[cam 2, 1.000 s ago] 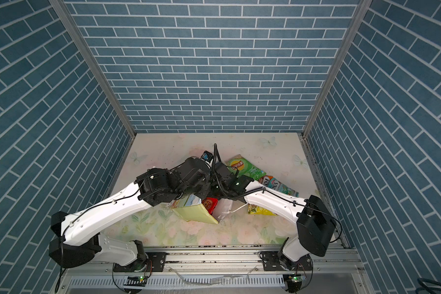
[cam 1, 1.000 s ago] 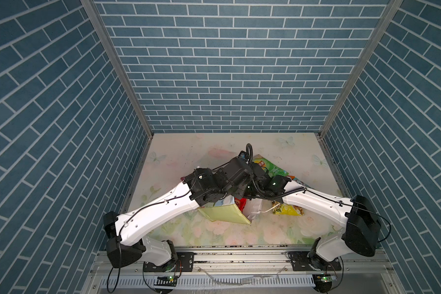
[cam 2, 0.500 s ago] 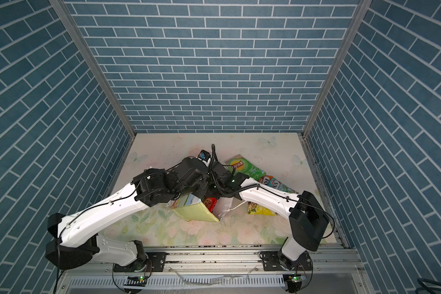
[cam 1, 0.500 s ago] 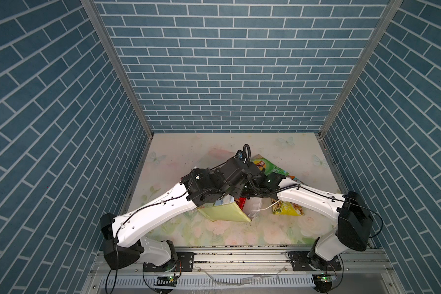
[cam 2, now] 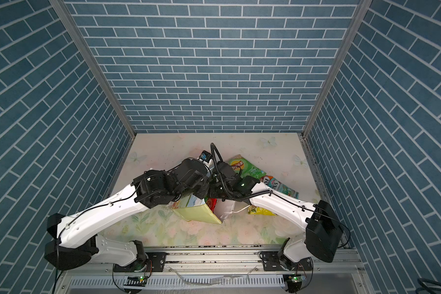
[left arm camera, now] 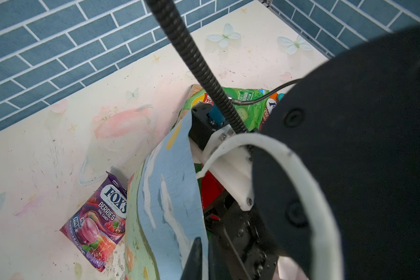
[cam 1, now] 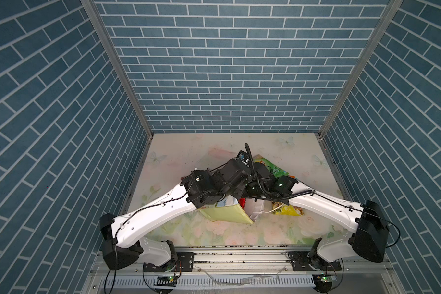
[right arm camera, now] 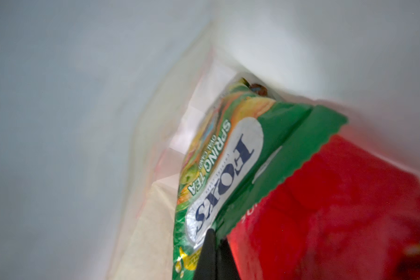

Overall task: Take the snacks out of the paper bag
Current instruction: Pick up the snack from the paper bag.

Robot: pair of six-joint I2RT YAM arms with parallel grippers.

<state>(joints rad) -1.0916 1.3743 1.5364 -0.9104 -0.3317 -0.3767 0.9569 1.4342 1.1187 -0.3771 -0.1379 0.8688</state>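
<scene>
Right wrist | right end effector [right arm camera: 217, 237] clamped on green Fox's packet [right arm camera: 218, 169] | inside paper bag [right arm camera: 83, 121]

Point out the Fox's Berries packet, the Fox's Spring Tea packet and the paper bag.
Fox's Berries packet [left arm camera: 97, 223]: left wrist view, printed front.
Fox's Spring Tea packet [right arm camera: 222, 179]: right wrist view, logo oval.
paper bag [cam 1: 227, 213]: a top view, yellow-green side.

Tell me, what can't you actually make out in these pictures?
- Top views: most of the mouth of the paper bag, hidden under both arms' wrists.
- Right wrist view: the bag's bottom, behind the green Fox's packet and the blurred red packet.
- Same view: whether the shut right gripper pinches that green packet.
- Left wrist view: part of the purple Fox's packet, behind the bag.
</scene>
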